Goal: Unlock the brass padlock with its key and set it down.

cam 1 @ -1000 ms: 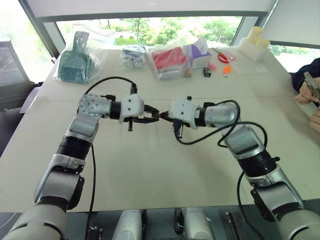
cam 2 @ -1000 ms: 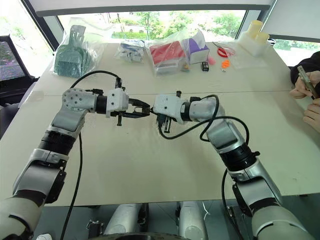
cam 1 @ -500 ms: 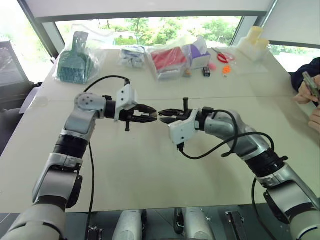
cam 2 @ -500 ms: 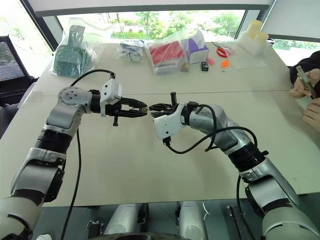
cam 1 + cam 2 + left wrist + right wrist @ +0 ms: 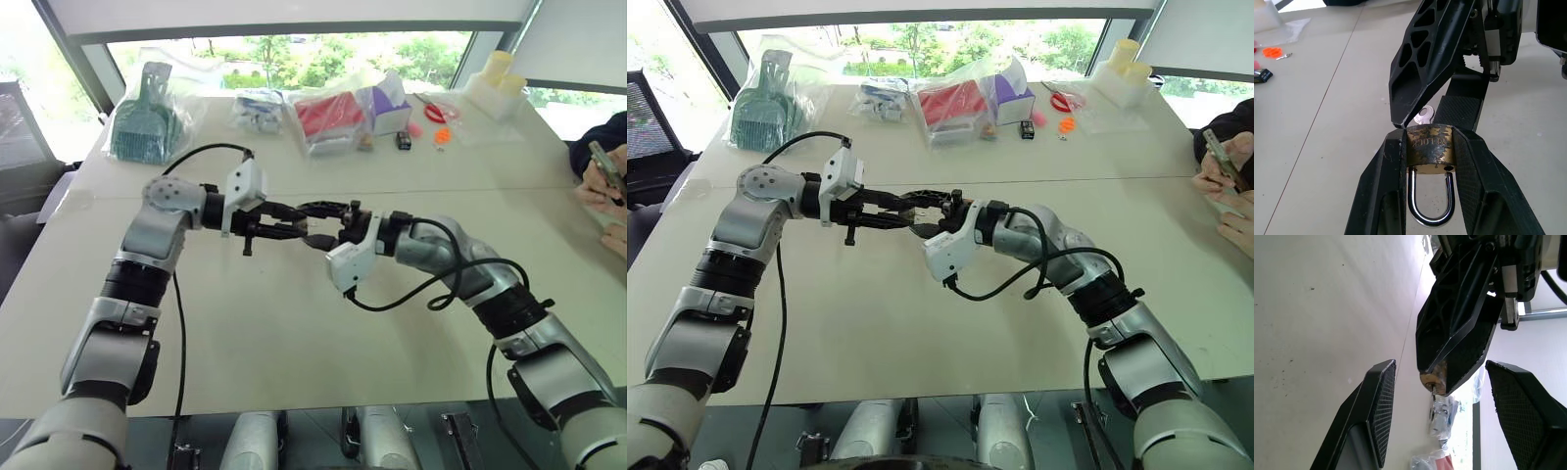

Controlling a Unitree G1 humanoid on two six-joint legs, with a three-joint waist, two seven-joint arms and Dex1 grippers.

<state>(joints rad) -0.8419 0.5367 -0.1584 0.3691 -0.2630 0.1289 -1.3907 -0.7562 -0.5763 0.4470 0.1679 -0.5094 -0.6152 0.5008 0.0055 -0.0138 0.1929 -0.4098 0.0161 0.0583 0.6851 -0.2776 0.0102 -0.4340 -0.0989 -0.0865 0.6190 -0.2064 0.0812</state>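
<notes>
My left gripper [image 5: 1430, 134] is shut on the brass padlock [image 5: 1430, 149], pinching its body between both fingers. The silvery shackle [image 5: 1431, 208] loops back toward the wrist. The key [image 5: 1424, 113] sticks out of the padlock's far end, and its small silvery head shows. My right gripper [image 5: 1440, 364] is open, one finger on each side of the padlock and key [image 5: 1434, 392], touching neither. Both grippers [image 5: 309, 223] meet tip to tip above the middle of the table [image 5: 294, 372].
Along the table's far edge lie a bagged green dustpan [image 5: 147, 103], a bag with a red item [image 5: 328, 113], a purple box [image 5: 392, 103], a small black box [image 5: 405, 140] and orange bits [image 5: 444, 137]. A person's hands [image 5: 602, 181] hold a phone at the right edge.
The right gripper has let go of the key, opened and rolled over. It now straddles the padlock. The left wrist has rolled, still holding the padlock.
</notes>
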